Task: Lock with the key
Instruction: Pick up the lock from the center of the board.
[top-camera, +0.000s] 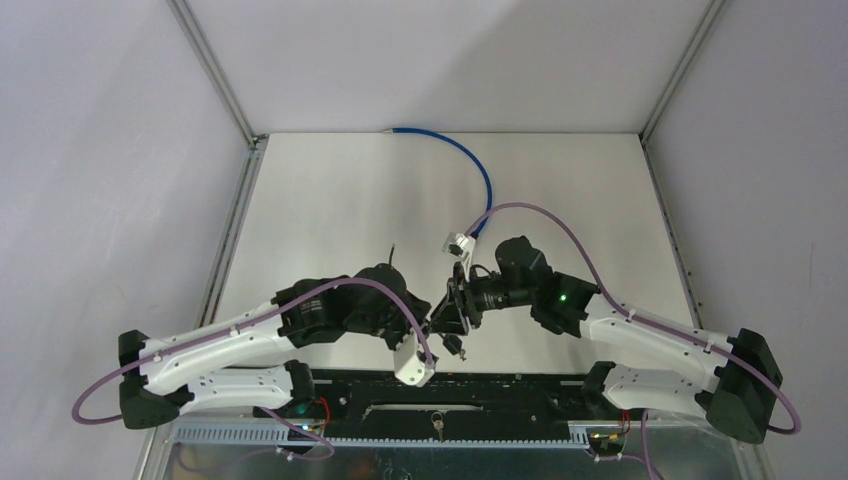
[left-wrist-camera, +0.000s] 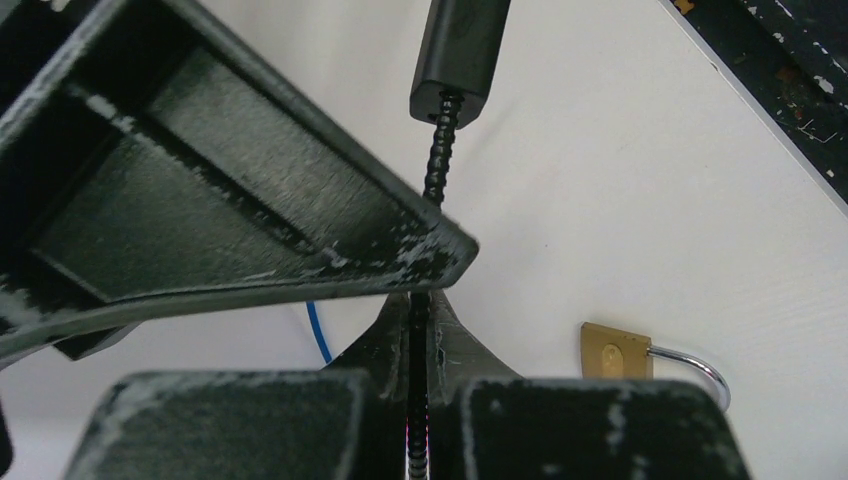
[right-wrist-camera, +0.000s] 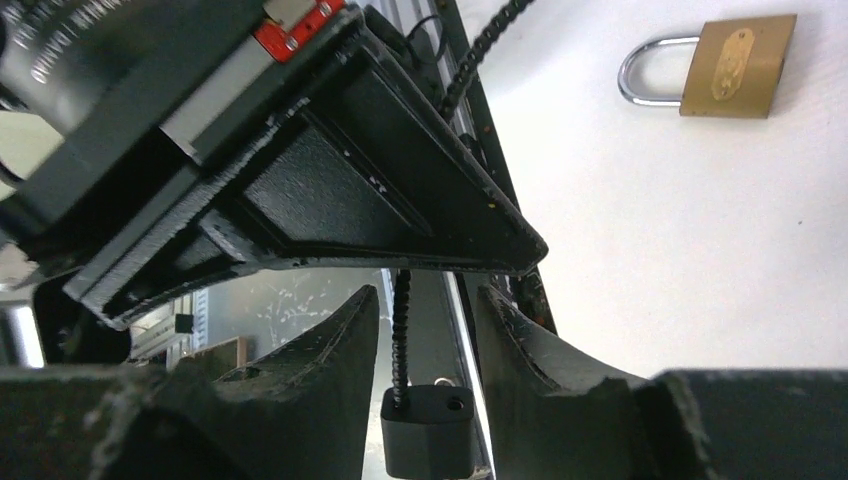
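We find both arms meeting well above the near middle of the table (top-camera: 330, 190). The left pincer (left-wrist-camera: 415, 322) is pressed together on a black beaded chain (left-wrist-camera: 437, 165), which runs out between its fingertips and ends in a small black block (right-wrist-camera: 428, 432) with a hole in it. The right pincer (right-wrist-camera: 425, 300) stands apart, one finger on each side of the chain and the block hanging between them, and neither finger visibly touches it. One right finger crosses close over the tip of the left pincer. We can make out what looks like a small key by the near edge in the top view. The padlock (right-wrist-camera: 738, 68), brass with a silver shackle, lies flat on the table, well clear of both pincers and touched by neither. We cannot tell whether its shackle is latched. A blue cable (top-camera: 480, 165) curves across the far half of the table from the back edge towards the middle. A black rail (top-camera: 520, 385) runs along the near edge between the arm bases.
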